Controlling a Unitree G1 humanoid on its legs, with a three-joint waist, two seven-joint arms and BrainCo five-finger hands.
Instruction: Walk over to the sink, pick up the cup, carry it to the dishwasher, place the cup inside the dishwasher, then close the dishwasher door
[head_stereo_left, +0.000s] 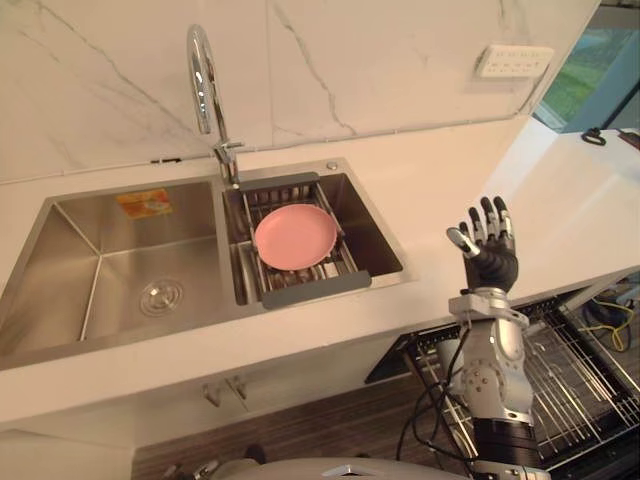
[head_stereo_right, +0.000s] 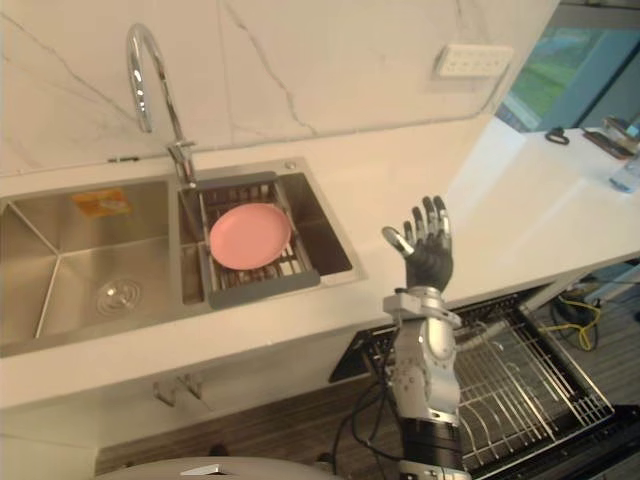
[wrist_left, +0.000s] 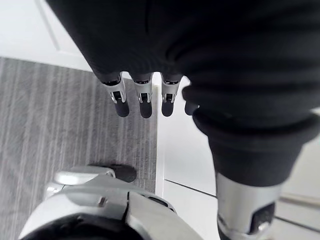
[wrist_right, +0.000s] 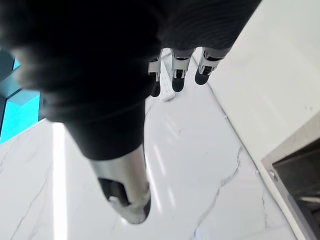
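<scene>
**Dishwasher (head_stereo_right: 600, 435) open under the tabletop, right hand raised with fingers apart**

Nearest, the left hand (wrist_left: 145, 102) hangs over the grey striped floor (wrist_left: 50, 125) beside a white cabinet panel (wrist_left: 182, 160). Its fingers seem straight and loose, though the view is too close to be sure.

To the robot's right, the wire rack (head_stereo_left: 585, 370) is drawn out below the tabletop (head_stereo_left: 420, 170). The right hand (head_stereo_left: 488, 245) is held up in front of the tabletop's near edge, above the rack's inner end. Its fingers point upward, straight and slightly spread, with the thumb out to the side.

Farther back, the steel sink (head_stereo_left: 70, 250) is set into the tabletop with two basins. The left basin has a round drain (head_stereo_left: 160, 297) and an orange sticker (head_stereo_left: 143, 203) on its back wall. The right basin carries a grey drain rack (head_stereo_left: 315, 289) with a pink plate (head_stereo_left: 295, 237) lying flat on it.

A curved chrome faucet (head_stereo_left: 205, 80) rises behind the divider. Beyond it is the marble wall (head_stereo_left: 350, 60), with a white socket (head_stereo_left: 513, 61) to the right.
</scene>
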